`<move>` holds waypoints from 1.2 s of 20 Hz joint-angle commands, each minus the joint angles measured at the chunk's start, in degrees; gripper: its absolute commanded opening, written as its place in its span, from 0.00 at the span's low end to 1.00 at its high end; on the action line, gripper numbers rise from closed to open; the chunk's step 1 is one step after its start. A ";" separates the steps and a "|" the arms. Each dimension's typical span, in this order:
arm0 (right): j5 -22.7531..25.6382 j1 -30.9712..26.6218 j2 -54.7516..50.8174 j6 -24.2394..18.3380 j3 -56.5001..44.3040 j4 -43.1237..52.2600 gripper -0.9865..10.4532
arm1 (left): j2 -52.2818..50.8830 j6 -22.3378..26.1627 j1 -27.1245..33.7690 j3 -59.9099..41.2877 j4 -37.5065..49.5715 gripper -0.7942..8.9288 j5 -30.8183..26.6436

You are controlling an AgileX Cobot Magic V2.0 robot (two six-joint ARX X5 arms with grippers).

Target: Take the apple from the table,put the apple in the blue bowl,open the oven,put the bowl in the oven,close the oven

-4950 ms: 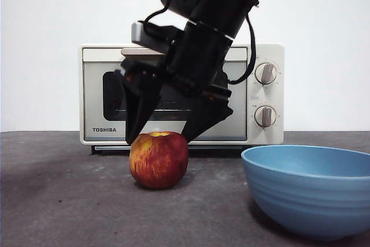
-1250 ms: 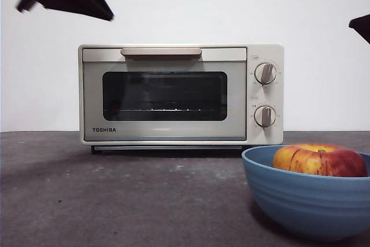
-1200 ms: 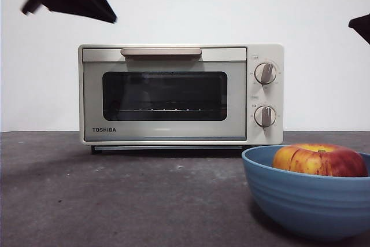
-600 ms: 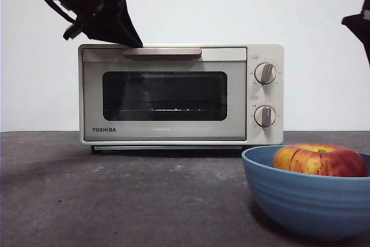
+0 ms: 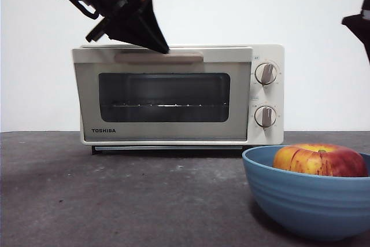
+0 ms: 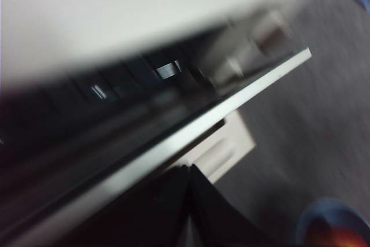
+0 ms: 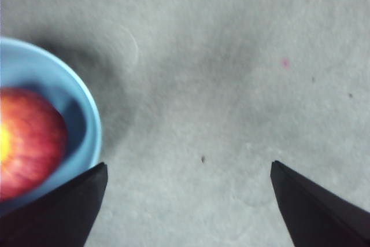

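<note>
The red and yellow apple (image 5: 319,161) lies in the blue bowl (image 5: 300,195) at the front right of the table (image 5: 115,201). Behind stands the cream oven (image 5: 266,93), its glass door (image 5: 165,98) tipped slightly outward at the top. My left gripper (image 5: 156,41) comes down from the upper left, its tip on the door's top edge at the beige handle (image 5: 159,58). In the left wrist view its jaws (image 6: 188,169) are pressed together, shut, against the door's rim (image 6: 231,105). My right gripper (image 7: 188,169) hangs open above bare table beside the bowl (image 7: 87,125) and apple (image 7: 26,140).
Two grey knobs (image 5: 265,73) sit on the oven's right panel. A wall socket is partly hidden behind the left arm. The right arm shows only as a black tip (image 5: 359,27) at the right edge.
The left gripper has come down and right onto the oven's handle, and the door's top has begun to swing outward. Apple, bowl and right arm stay put.
</note>
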 commanded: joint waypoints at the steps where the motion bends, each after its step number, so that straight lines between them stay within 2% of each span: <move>1: 0.04 -0.17 0.39 0.98 0.17 -0.20 0.48 | 2.16 1.14 -1.68 -0.46 -5.18 0.09 -1.16; 5: -0.52 -1.11 0.39 0.96 0.17 -1.53 0.48 | 2.16 1.38 -3.96 -0.44 -12.20 0.09 -1.14; 12: -10.49 -2.14 0.52 0.72 0.17 -0.94 0.47 | -1.42 4.39 -4.39 -0.44 -18.62 0.09 -1.07; 15: -12.07 -3.54 0.52 0.20 0.17 -0.66 0.47 | -6.43 4.39 -4.33 -0.44 -18.64 0.09 -1.09; 19: -16.37 -7.41 0.70 -2.40 0.15 0.96 0.46 | -14.19 4.52 -2.58 -0.44 -19.63 0.09 -1.09; 21: -19.47 -12.07 1.90 -5.46 0.13 2.36 0.45 | -19.41 4.63 -0.83 -0.70 -20.74 0.09 -1.09; 24: -26.32 -16.15 4.04 -8.11 0.11 4.83 0.45 | -24.06 4.79 1.36 -3.17 -20.96 0.09 -1.09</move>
